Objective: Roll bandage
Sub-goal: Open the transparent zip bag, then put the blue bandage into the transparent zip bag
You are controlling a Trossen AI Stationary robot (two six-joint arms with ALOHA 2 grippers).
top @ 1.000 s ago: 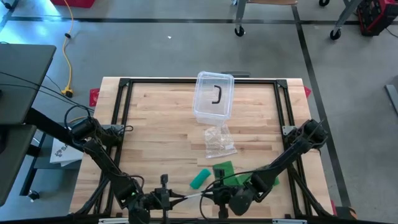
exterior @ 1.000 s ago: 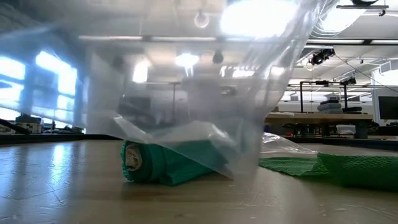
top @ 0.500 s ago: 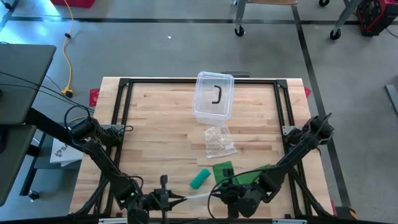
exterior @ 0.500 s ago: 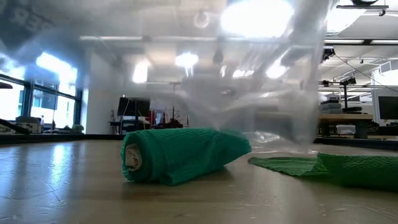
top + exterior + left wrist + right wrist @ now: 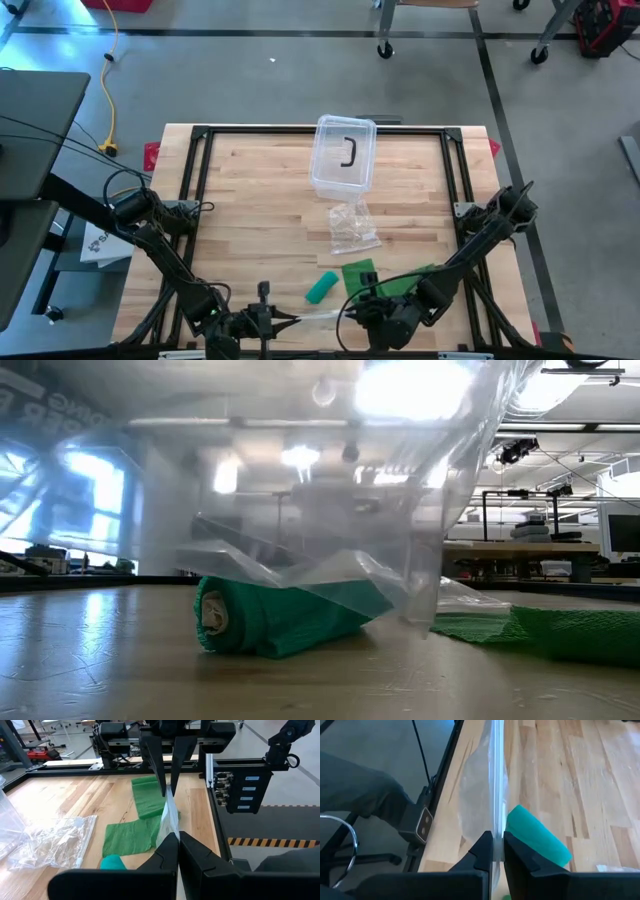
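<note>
Both end effectors pinch one clear plastic bag [image 5: 169, 817] stretched between them

Left end effector [image 5: 177, 837] and right end effector [image 5: 498, 842] are clamped on opposite edges, probably to spread its mouth; the rolled green bandage [image 5: 321, 288] lies beside it on the wooden tabletop [image 5: 250, 210], loose green bandage [image 5: 131, 836] nearby; workshop benches beyond.

The high camera looks straight down on the whole table [image 5: 250, 200]. The low camera sits at tabletop level, very close behind the rolled bandage [image 5: 270, 618], facing the room. Each wrist camera looks past its own fingers; both share the clear bag [image 5: 169, 817] with the low view.
</note>
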